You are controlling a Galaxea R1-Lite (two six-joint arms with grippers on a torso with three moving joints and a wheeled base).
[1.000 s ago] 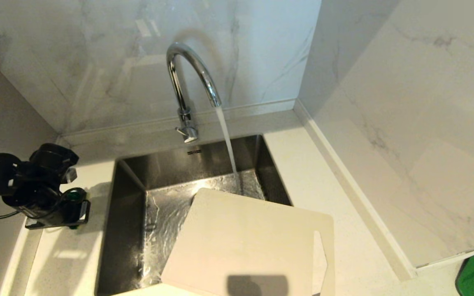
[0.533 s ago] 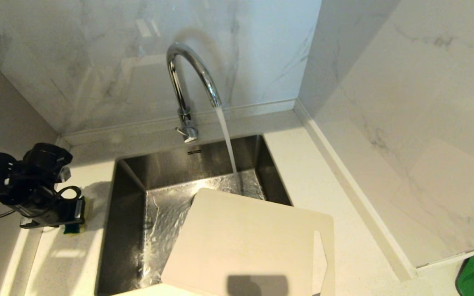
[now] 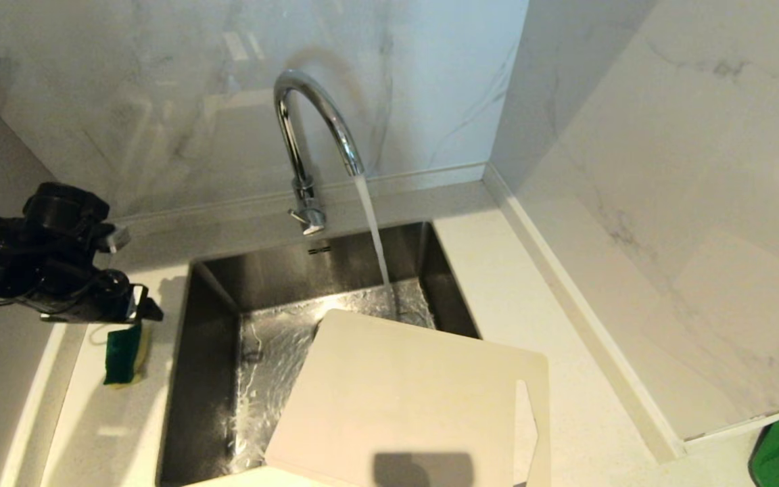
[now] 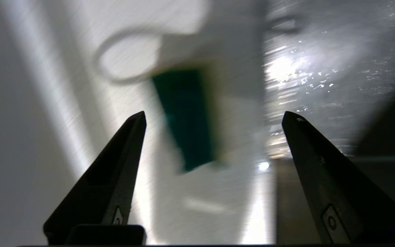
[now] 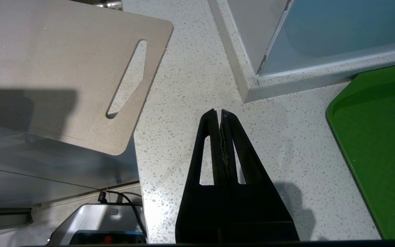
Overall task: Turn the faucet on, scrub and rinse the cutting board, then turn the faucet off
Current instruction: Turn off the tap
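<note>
The chrome faucet (image 3: pixel 308 128) runs a steady stream into the steel sink (image 3: pixel 261 352). Its small lever (image 3: pixel 306 218) sits at the base. The cream cutting board (image 3: pixel 403 399) lies tilted over the sink's near right corner, slot handle (image 5: pixel 127 79) toward the counter. A green and yellow sponge (image 3: pixel 124 353) lies on the counter left of the sink. My left gripper (image 3: pixel 139 310) hovers just above it, open and empty; the sponge (image 4: pixel 187 116) shows beyond its fingers. My right gripper (image 5: pixel 221 113) is shut and empty over the counter, right of the board (image 5: pixel 57 68).
Marble walls close in behind and to the right (image 3: pixel 667 203). A green tray (image 5: pixel 379 144) sits at the counter's near right. Water sheets across the sink floor. A narrow counter strip (image 3: pixel 92 419) runs left of the sink.
My left gripper has opened, let the sponge go onto the counter, and risen away from it toward the back wall. Board, faucet stream and right arm are unchanged.
</note>
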